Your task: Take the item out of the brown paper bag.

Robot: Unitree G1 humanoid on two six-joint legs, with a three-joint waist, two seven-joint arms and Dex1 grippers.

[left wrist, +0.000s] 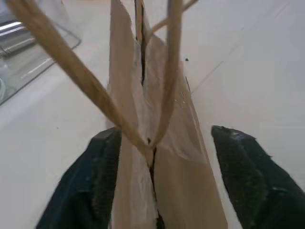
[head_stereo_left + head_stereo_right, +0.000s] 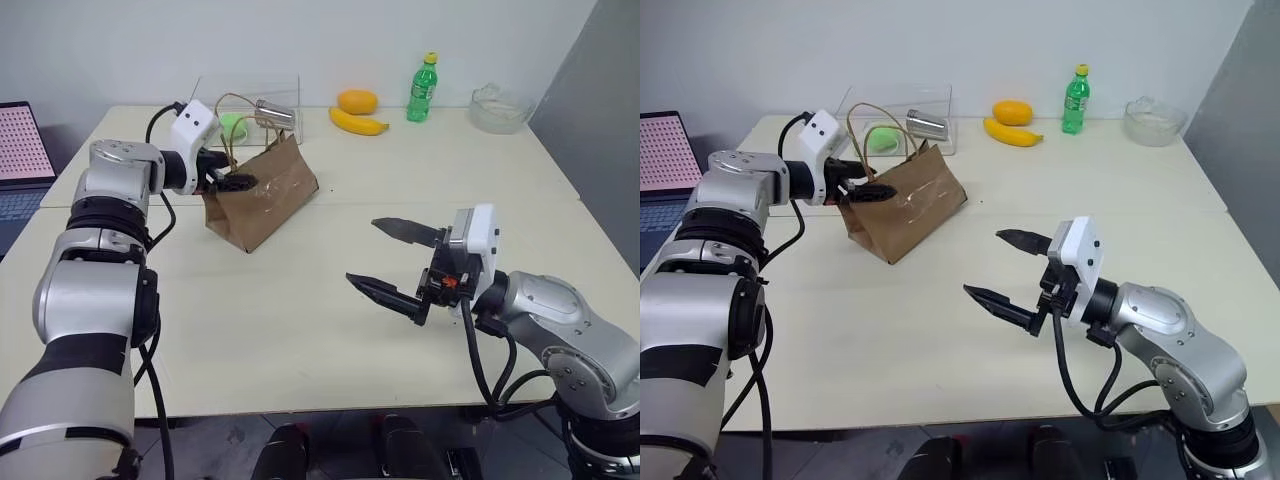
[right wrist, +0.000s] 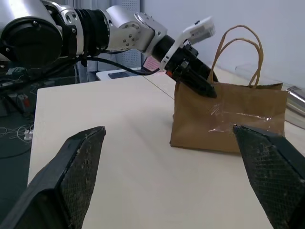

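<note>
Straddling the top edge of the bag (image 2: 262, 194), the left gripper (image 2: 866, 188) is reaching in from the bag's end, one finger (image 1: 95, 181) on each side of the pinched paper, just under the handles (image 1: 86, 81). The fingers are standing apart with the paper between them and, in the left wrist view, gaps are showing on both sides, so I am judging that the grip is not yet made; the likely purpose is to pin the bag so it is not sliding or toppling while the other arm works. The bag is standing upright on the table (image 2: 300, 330), its mouth folded nearly shut, and the bottle is not hidden inside: it is standing in plain view near the back of the table. The right gripper (image 2: 393, 259) is hovering over the table well apart from the bag, fingers spread wide and holding nothing, pointing toward it as if waiting for a steadied bag to reach into. Behind the bag a clear box (image 2: 262, 112) is sitting close, so any tug on the bag is risking a knock against it.
</note>
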